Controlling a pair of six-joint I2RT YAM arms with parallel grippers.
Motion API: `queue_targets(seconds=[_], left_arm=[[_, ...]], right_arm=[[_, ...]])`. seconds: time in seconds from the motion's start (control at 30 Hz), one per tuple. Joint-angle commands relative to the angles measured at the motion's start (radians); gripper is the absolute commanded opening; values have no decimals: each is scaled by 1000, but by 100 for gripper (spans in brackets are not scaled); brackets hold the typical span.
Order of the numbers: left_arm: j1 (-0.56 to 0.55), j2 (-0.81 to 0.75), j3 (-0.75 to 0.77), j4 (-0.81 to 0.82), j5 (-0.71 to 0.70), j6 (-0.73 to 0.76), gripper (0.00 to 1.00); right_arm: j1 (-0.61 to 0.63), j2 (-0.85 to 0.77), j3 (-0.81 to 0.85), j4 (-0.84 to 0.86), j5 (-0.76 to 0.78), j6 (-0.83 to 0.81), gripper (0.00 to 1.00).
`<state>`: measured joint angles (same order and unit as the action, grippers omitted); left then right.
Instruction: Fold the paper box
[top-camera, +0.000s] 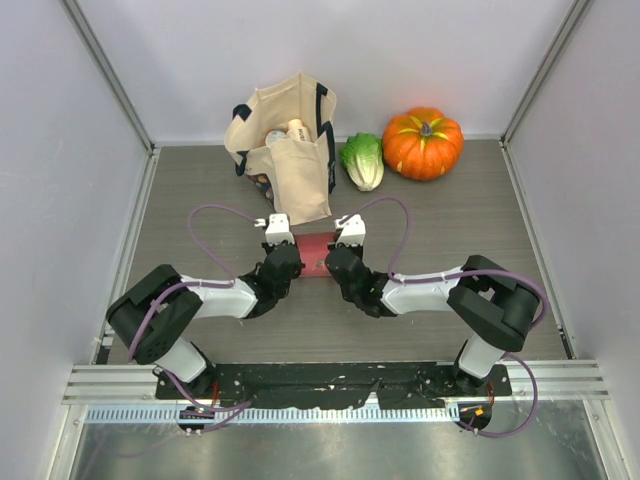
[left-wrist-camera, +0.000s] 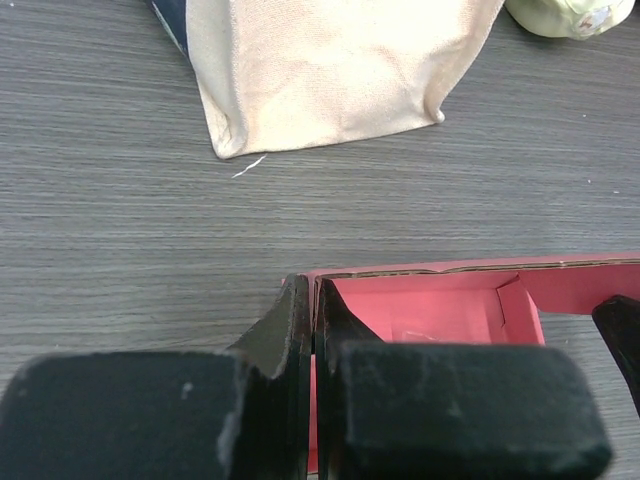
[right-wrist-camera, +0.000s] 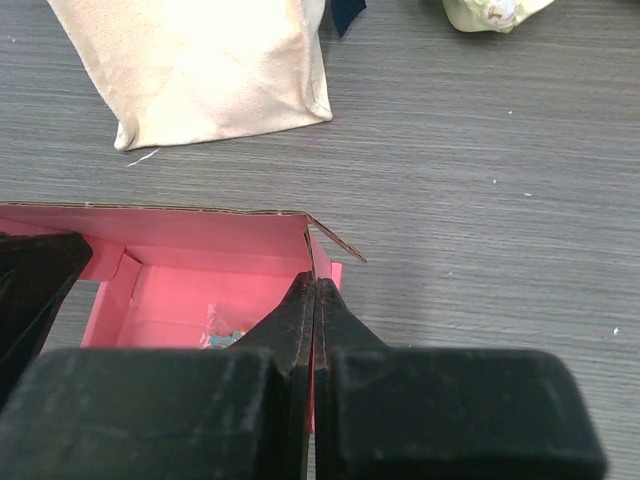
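Note:
The pink paper box (top-camera: 315, 254) lies on the table between my two grippers, open on top. In the left wrist view its pink inside (left-wrist-camera: 430, 310) shows, and my left gripper (left-wrist-camera: 315, 300) is shut on its left end wall. In the right wrist view the box (right-wrist-camera: 200, 275) has a small clear packet inside, and my right gripper (right-wrist-camera: 315, 300) is shut on its right end wall, with a corner flap sticking out beyond. In the top view the left gripper (top-camera: 284, 262) and right gripper (top-camera: 340, 262) flank the box.
A cream tote bag (top-camera: 285, 150) with items in it stands behind the box, close to it. A green cabbage (top-camera: 363, 160) and an orange pumpkin (top-camera: 423, 142) sit at the back right. Walls enclose the table on three sides.

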<state>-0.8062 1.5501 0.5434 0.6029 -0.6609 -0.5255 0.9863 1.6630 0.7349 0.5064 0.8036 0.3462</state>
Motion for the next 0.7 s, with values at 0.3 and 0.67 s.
queue_targets(seconds=[0.3, 0.67], left_arm=[[-56, 16, -80, 147, -17, 53, 0], [-85, 27, -155, 251, -23, 68, 0]], right_arm=[[48, 44, -48, 21, 180, 131, 1], [101, 76, -60, 6, 232, 184, 1]])
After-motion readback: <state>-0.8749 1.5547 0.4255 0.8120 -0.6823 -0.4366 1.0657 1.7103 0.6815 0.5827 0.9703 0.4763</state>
